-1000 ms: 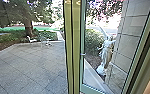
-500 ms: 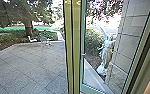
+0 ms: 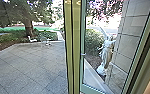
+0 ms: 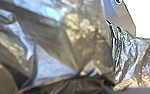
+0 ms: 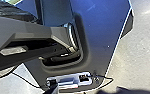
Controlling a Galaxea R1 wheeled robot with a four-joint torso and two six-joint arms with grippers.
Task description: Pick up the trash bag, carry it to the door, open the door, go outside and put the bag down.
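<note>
Crumpled, shiny dark plastic of the trash bag point(image 4: 51, 62) lies very close to the left wrist camera, with creases catching the light. More wrinkled plastic shows beyond it, beside a flat plate of the robot. In the head view, a door point(image 3: 82, 72) with a green frame and a large glass pane stands close in front, and a small metal fitting sits on its edge. Black wrinkled plastic point(image 5: 13, 11) shows at a corner of the right wrist view, behind the robot's jointed bar. How my grippers stand on the bag cannot be made out.
Through the glass, a white statue point(image 3: 106, 53) stands by a stone wall point(image 3: 133, 32). A wide green post point(image 3: 72, 47) rises left of the door. Paved yard point(image 3: 33, 65) stretches out at left, with white chairs point(image 3: 44, 41) near a tree point(image 3: 28, 28).
</note>
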